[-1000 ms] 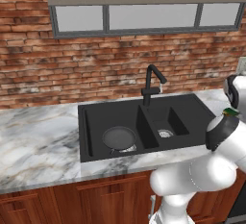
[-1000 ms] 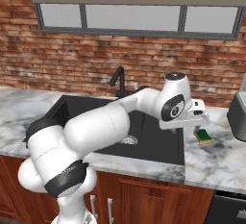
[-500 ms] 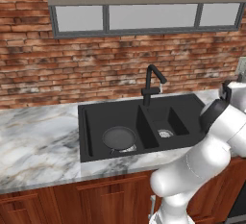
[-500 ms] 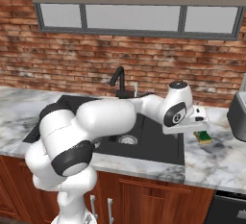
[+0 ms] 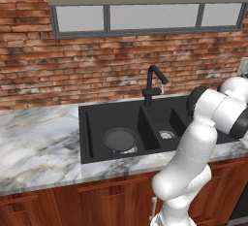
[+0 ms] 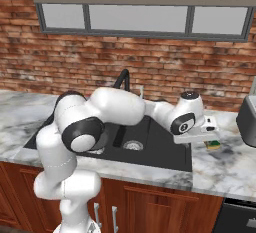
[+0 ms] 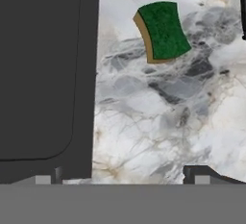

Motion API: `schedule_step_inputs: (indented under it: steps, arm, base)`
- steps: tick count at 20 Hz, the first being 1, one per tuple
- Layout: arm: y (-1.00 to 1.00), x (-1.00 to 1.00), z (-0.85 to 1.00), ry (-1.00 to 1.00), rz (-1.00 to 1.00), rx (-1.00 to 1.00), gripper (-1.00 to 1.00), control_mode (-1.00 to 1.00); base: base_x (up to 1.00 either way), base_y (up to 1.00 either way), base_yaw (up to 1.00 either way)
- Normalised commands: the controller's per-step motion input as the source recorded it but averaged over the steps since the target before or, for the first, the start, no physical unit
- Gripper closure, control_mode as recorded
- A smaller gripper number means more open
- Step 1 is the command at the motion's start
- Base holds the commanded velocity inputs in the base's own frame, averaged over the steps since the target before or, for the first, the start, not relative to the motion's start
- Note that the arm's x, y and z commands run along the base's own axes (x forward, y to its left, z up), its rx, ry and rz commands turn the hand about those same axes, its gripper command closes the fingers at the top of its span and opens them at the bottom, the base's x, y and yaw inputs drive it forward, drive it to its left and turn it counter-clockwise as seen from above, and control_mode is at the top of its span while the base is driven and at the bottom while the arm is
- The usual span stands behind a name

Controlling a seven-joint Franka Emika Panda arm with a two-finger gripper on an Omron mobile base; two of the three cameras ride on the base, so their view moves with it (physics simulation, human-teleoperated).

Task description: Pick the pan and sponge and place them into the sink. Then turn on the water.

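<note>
While the round, dark grey frying pan (image 5: pixel 120 138) already lay in the left basin of the matte-black rectangular double-basin sink (image 5: pixel 92 137), over its drain, the small rectangular sponge (image 7: pixel 162 31), green scrub layer up with a yellow edge showing, sat on the grey-veined white marble table (image 7: pixel 153 117) to the right of the sink, so the step in hand looked to be the reach for it. The white arm stretched across the right basin, and the claw (image 6: pixel 207 136) hung over the table near the sink's right rim, its two dark tips standing wide apart with nothing between them. In the hand view the sponge lay in the upper part of the picture, ahead of the tips and a little toward the right-hand one, apart from them and close to the sink's edge, its long axis running roughly away from the camera with a slight tilt. In the right base view the sponge (image 6: pixel 214 145) peeked out just beyond the claw, toward the dark appliance (image 6: pixel 248 121) at the picture's right edge. The claw would probably need to advance over the sponge and descend across its shorter width. No water ran from the black gooseneck faucet (image 5: pixel 154 85).
</note>
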Motion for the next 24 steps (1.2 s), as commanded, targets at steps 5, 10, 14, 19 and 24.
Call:
schedule_step_inputs:
  steps: [5, 10, 14, 19, 24]
  arm:
    - [-0.19, 0.37, -0.01, 0.04, 0.0, 0.06, -1.0, -1.0]
    - [-0.26, 0.35, -0.1, 0.01, 0.0, 0.06, -1.0, -1.0]
    - [-0.26, 0.35, -0.21, 0.0, 0.0, 0.04, -1.0, -1.0]
    - [-0.11, 0.45, -0.15, 0.0, 0.0, 0.01, -1.0, -1.0]
    - [-0.02, 0.23, -0.23, 0.0, 0.0, 0.0, -1.0, -1.0]
  base:
    - [0.0, 0.0, 0.0]
    - [0.0, 0.0, 0.0]
    - [0.0, 0.0, 0.0]
    - [0.0, 0.0, 0.0]
    - [0.0, 0.0, 0.0]
